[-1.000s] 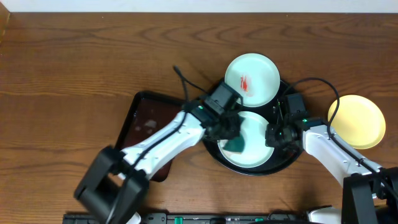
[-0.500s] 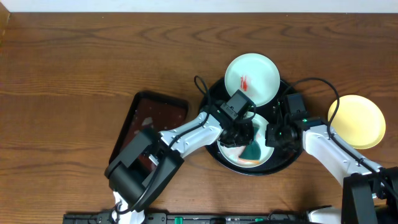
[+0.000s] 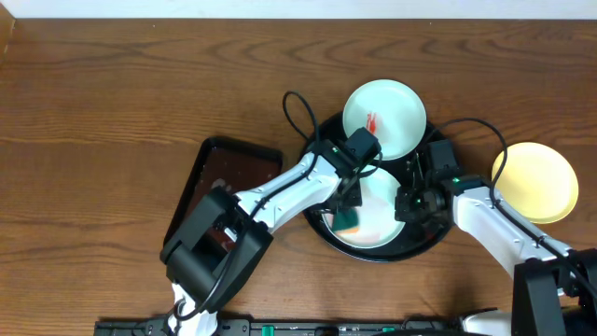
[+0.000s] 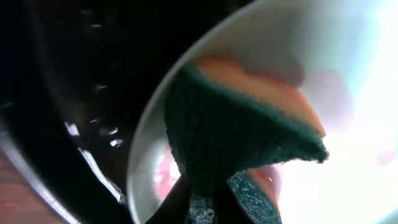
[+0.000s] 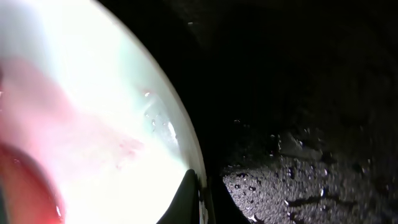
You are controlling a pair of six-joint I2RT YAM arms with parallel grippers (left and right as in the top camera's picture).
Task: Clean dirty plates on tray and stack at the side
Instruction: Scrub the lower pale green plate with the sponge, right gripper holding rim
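Robotics lab setup seen from above: two white-and-black robot arms (image 3: 280, 191) mounted at the near edge of a wood-grain table (image 3: 112, 84), with small plates (image 3: 396, 126) laid out.

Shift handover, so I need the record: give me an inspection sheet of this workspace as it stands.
Surface: brown wood table.
Job's things: black tray, wet; middle plate in it, pink film; smeared plate overlapping the tray's far rim, red mark; yellow plate on the table, right of the tray.
Clutter: maroon tray left of the black tray.
Grippers: left gripper shut on sponge, on the middle plate; right gripper shut on that plate's rim.
Cables: black cable loop by left arm, another by right arm.
Surroundings: nothing seen.
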